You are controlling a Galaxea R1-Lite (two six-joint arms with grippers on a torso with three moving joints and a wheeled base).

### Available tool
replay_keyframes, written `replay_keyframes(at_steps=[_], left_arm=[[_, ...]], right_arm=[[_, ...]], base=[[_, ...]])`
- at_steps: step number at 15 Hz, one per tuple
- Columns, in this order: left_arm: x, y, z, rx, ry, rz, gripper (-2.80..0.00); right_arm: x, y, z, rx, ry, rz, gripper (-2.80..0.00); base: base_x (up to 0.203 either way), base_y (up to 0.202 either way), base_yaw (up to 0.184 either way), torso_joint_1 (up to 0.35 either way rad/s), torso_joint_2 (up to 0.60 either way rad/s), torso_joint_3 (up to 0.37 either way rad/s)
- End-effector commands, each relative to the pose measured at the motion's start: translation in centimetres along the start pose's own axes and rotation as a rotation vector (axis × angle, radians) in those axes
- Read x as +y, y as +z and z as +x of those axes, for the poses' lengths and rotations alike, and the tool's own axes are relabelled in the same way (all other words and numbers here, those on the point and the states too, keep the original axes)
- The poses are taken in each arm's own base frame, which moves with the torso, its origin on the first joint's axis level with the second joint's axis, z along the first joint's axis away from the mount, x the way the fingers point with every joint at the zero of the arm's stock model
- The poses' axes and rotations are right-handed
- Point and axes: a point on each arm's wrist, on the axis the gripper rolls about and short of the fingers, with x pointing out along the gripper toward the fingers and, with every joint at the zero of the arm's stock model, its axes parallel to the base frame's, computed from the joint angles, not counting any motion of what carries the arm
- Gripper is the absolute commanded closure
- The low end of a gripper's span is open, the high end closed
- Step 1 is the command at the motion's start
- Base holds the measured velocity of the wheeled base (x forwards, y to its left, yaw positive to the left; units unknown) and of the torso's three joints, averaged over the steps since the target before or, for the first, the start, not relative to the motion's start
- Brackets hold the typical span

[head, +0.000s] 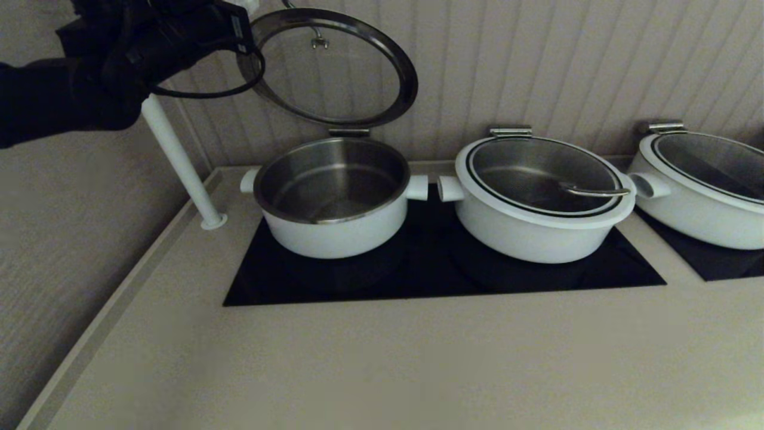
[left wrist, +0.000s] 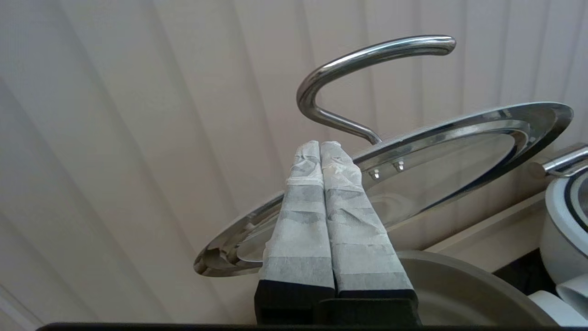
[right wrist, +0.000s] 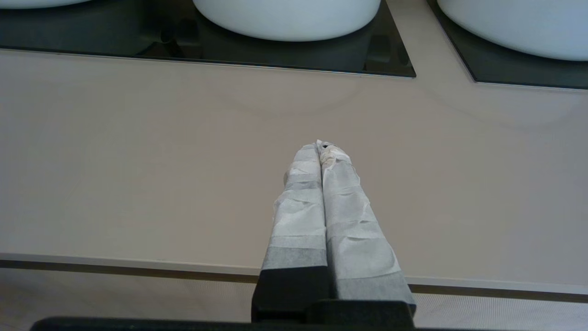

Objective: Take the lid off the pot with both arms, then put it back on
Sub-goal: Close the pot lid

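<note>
Glass lid [head: 328, 65] of the pot [head: 331, 197] stands swung up on its rear hinge [head: 349, 132], tilted back toward the ribbed wall [head: 537, 60], so I judge the lift half is done and the put-back is what's left. My left gripper [left wrist: 320, 146] is up at far left beside the lid's edge, fingers pressed together on nothing, tips in front of the rim; I can't tell if they touch it. The steel handle [left wrist: 367, 59] is free above them. Next move calls for getting onto that handle or rim and easing the lid down so it doesn't slam. Pot is open, steel inside, empty. Middle pot [head: 537, 203] is lidded and looks empty through the glass; the right pot [head: 704, 185] is lidded too, contents unclear. My right gripper [right wrist: 321, 147] is parked over bare counter [right wrist: 138, 161] in front of the black hob [right wrist: 229, 50], fingers closed, holding nothing.
</note>
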Motion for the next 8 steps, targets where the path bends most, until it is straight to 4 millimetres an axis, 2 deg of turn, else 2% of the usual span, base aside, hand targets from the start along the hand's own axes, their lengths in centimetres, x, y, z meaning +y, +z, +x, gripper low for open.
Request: replay_keyframes(at_steps=[1, 8], left_arm=[[-0.3, -0.3, 0.2, 0.002, -0.008, -0.002, 0.0], [-0.6, -1.7, 0.1, 0.05, -0.017, -0.014, 0.0]], right_arm=[[0.0, 0.0, 0.0, -0.001, 0.002, -0.001, 0.0], [0.0, 0.0, 0.0, -0.001, 0.001, -0.001, 0.0]], base=[[0.0, 0.0, 0.0, 0.0, 0.0, 0.0], [0.0, 0.0, 0.0, 0.0, 0.0, 0.0]])
